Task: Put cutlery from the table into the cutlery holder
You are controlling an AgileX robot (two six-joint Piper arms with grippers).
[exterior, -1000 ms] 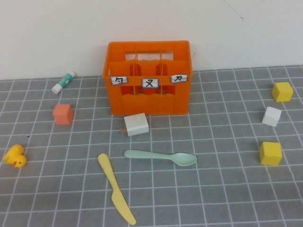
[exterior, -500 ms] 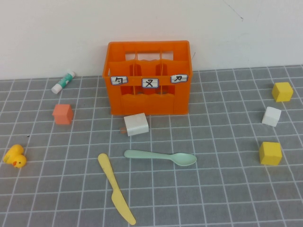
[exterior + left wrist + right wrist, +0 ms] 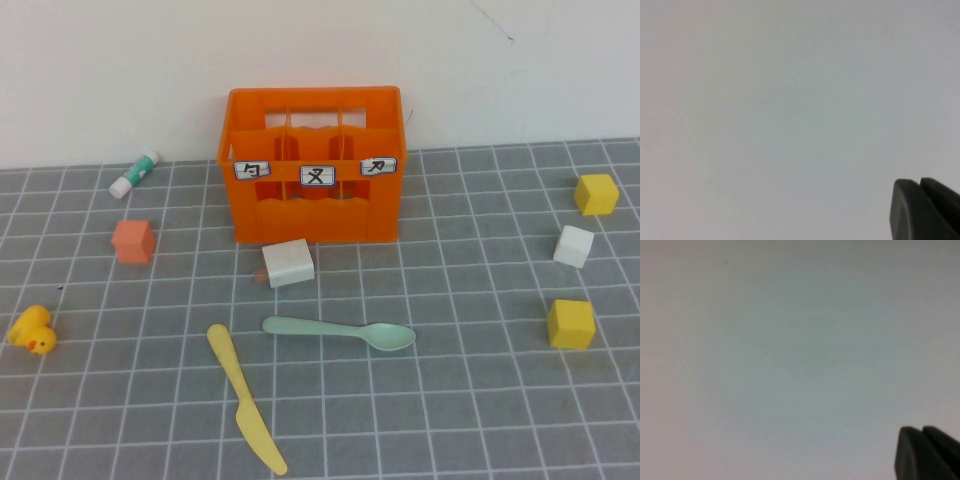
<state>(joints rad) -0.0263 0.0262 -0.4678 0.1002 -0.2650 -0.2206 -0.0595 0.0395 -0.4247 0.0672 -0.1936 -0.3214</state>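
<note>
Cutlery: one knife (image 3: pixel 245 400), one spoon (image 3: pixel 340 332); both grippers apparently closed.

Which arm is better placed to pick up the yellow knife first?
Left, probably. The knife lies left of centre, near the robot's side. Neither left gripper nor right gripper is over the table; both are shut and empty.
</note>
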